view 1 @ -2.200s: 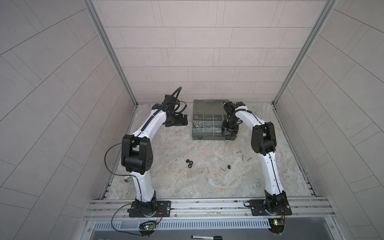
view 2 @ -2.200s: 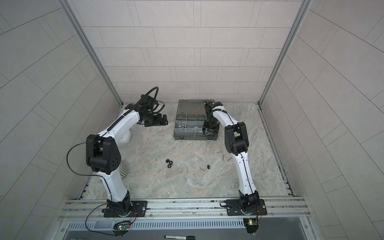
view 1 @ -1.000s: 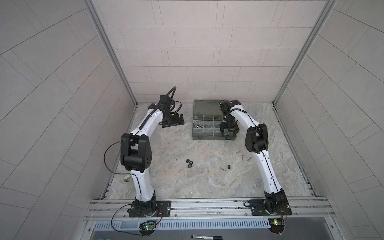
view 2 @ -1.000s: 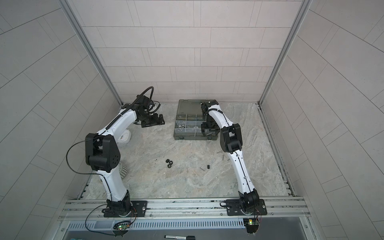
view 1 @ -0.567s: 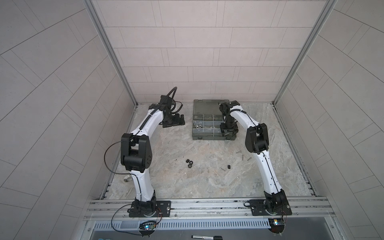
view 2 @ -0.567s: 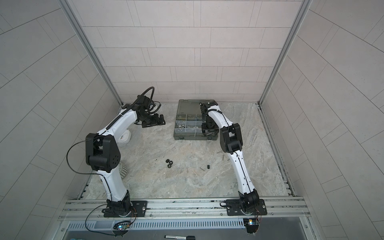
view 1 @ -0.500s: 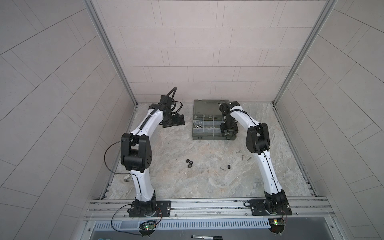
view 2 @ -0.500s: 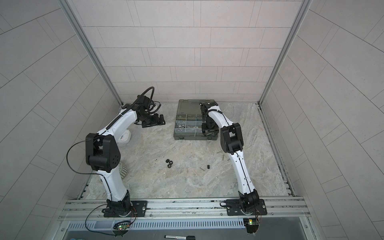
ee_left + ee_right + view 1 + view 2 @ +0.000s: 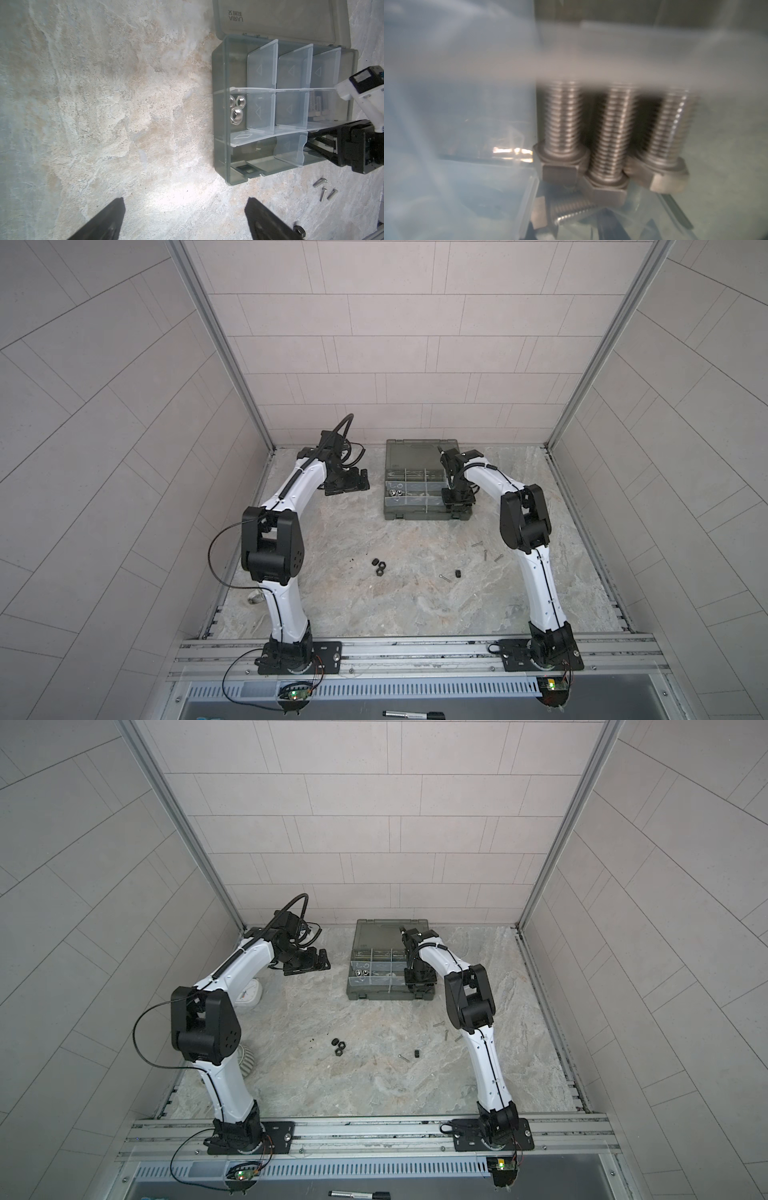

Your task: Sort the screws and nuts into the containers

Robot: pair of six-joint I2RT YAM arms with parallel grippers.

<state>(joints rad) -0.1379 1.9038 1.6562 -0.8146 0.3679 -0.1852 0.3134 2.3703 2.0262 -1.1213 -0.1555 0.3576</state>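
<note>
The grey-green organizer case [image 9: 415,516] [image 9: 374,997] lies open at the back of the table. My right gripper [image 9: 457,510] [image 9: 420,986] reaches down into its right-hand containers. Close up, three thick hex-head screws [image 9: 608,135] lie side by side there, and a fourth screw [image 9: 571,207] lies crosswise right at my blurred jaws; a grip does not show. Silver nuts [image 9: 236,108] [image 9: 395,492] fill a left compartment. My left gripper [image 9: 185,203] [image 9: 353,485] hangs open and empty left of the case. Black nuts [image 9: 378,566] and thin screws [image 9: 486,551] [image 9: 324,189] lie loose on the table.
A lone black nut [image 9: 458,573] and a thin screw [image 9: 444,578] lie mid-table. A white clock [image 9: 249,994] and a ribbed mug [image 9: 247,1056] stand under the left arm by the left wall. A marker pen [image 9: 411,715] lies in the front tray.
The right arm's elbow has swung slightly to the right while its gripper stays in the case's right side. The left arm has not moved.
</note>
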